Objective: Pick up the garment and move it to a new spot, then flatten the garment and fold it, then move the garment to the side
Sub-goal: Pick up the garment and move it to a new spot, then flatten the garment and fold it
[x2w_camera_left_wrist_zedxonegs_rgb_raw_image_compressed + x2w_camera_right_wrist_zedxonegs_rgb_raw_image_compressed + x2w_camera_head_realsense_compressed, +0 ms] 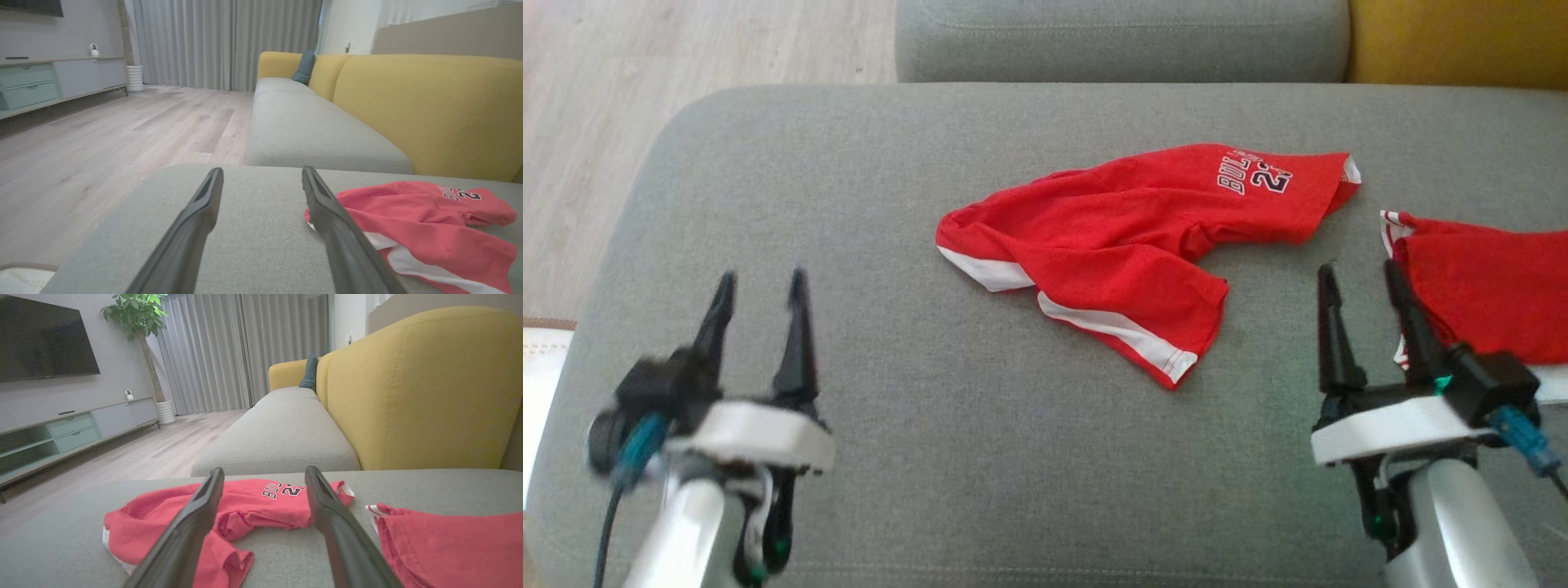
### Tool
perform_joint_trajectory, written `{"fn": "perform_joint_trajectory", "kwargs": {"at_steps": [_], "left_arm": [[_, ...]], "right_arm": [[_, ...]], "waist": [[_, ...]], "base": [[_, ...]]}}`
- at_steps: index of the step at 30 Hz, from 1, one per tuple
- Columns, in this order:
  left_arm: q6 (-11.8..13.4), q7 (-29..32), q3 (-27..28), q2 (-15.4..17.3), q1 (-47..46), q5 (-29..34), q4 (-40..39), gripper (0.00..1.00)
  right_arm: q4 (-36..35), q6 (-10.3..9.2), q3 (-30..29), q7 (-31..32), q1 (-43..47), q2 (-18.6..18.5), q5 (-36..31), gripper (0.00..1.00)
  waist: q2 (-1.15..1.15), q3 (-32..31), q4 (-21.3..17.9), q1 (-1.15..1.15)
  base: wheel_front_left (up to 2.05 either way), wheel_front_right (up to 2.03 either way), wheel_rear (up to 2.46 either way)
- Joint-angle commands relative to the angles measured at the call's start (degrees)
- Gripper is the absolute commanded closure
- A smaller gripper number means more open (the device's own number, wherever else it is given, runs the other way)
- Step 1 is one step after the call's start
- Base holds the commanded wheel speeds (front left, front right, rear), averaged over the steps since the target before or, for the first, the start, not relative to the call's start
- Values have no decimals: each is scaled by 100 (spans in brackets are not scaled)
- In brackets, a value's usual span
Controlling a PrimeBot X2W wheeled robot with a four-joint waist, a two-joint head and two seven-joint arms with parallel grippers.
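A crumpled red garment [1127,245] with white trim and white lettering lies in the middle of the grey cushion [890,204]; it also shows in the left wrist view [416,220] and the right wrist view [245,510]. My left gripper [761,292] stands open at the lower left, well clear of the garment, with nothing between its fingers. My right gripper [1362,282] is open at the lower right, just right of the garment and empty.
A second red garment [1486,286] lies at the cushion's right edge, close beside my right gripper. Yellow sofa backs [421,388] rise behind. Wood floor [596,122] lies past the cushion's left edge. Another grey seat [1119,37] continues beyond.
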Motion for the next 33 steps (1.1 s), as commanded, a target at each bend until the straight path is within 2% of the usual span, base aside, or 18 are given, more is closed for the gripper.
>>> {"fn": "perform_joint_trajectory", "kwargs": {"at_steps": [1,4,10,15,23,27,33], "left_arm": [[125,-68,462,-1,-20,98,-393,0],[205,-68,870,-287,377,210,-762,0],[-99,-69,1105,-519,557,577,-860,0],[-252,-69,1250,-623,498,701,-762,0],[-529,-69,1373,-885,449,873,-528,0],[-662,-70,1445,-988,385,950,-417,0],[-787,-70,1482,-1079,296,1050,-312,0]], "right_arm": [[-170,-4,196,-44,-119,-8,27,0],[-170,-4,258,-55,-82,-8,61,0],[-150,-4,386,-20,-91,-8,74,0],[-66,-4,850,162,-8,-8,334,0],[395,-4,1713,760,140,-8,1303,0],[744,-4,1851,958,42,-8,1775,0],[1069,-4,1936,938,-199,-8,2227,0]], "waist": [[0,-9,-16,0],[0,-8,-34,0],[0,33,-43,0],[0,89,-52,0],[0,253,35,0],[0,354,120,0],[0,469,238,0]], "base": [[0,0,0],[0,0,0],[0,0,0],[0,0,0],[0,0,0],[0,0,0],[0,0,0]]}}
